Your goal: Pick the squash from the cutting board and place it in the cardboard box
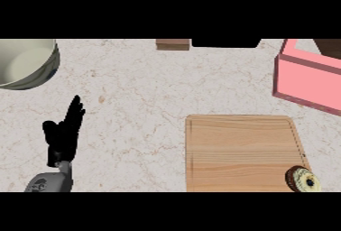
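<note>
Squash [304, 179] on cutting board [240, 151], far from left hand [63, 135]

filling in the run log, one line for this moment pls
left hand open, resting | right hand out of view | squash on cutting board, lower right corner | pink box upper right

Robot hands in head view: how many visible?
1. The left robot hand shows at lower left, open, fingers up, resting over the counter, left of the cutting board. The right one is out of view.
</note>
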{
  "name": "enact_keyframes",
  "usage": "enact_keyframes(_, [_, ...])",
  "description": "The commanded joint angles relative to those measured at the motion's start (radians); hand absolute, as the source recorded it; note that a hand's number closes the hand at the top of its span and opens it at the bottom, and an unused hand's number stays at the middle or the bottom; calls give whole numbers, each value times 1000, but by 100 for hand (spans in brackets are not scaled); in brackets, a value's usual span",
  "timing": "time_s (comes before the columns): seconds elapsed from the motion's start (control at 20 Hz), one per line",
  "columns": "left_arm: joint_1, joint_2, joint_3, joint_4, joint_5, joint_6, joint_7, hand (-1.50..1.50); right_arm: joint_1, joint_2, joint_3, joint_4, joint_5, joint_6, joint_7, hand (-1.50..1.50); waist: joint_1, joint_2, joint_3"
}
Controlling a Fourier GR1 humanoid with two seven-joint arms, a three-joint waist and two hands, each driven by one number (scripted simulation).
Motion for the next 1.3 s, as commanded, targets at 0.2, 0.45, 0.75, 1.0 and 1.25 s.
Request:
enact_keyframes(0.2, [-45,-40,-18,51,-41,37,-24,0,-257,10,78,533,144,-211,-223,150,17,10,1])
enact_keyframes(0.45, [13,-15,-14,-40,-16,0,19,0,-320,49,98,770,223,-314,-236,150,23,7,1])
enact_keyframes(0.75, [-46,4,20,18,3,-21,15,0,-387,26,21,1009,143,-247,-398,-150,19,11,2])
enact_keyframes(1.0, [-43,-15,0,-10,-24,11,38,0,-438,7,-60,1095,56,-197,-537,-150,16,10,3])
enact_keyframes(1.25, [-79,-33,7,54,-30,22,3,0,-473,37,-173,1165,-80,-87,-565,-150,3,11,3])
